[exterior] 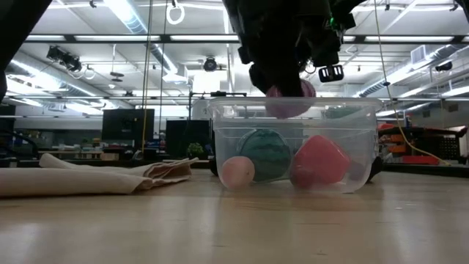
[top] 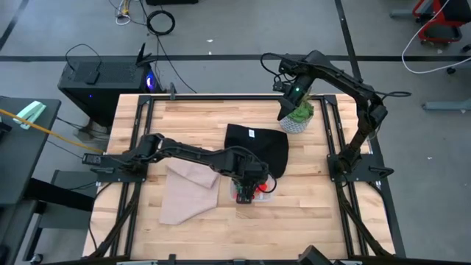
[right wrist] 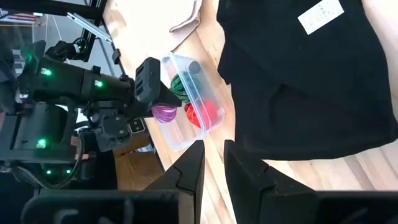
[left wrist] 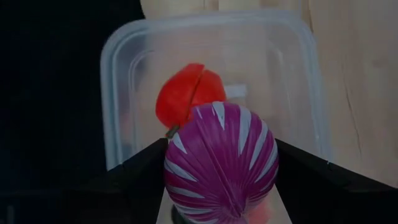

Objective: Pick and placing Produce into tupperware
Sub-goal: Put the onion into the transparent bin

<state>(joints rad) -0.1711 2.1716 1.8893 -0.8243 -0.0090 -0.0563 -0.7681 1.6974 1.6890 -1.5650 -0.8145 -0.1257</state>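
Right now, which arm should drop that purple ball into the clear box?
The left. Its gripper already holds the purple ball just above the clear box, where the red piece lies. The right gripper hangs far off by the potted plant.

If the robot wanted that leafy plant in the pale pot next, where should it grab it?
Probably the pale pot itself, gripped across its round sides, coming in from the side below the leaves: foliage spreads over the top. The right gripper hangs beside it.

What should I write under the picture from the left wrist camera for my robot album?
Left gripper holds the purple ribbed ball above the clear tupperware, with the red piece already inside.
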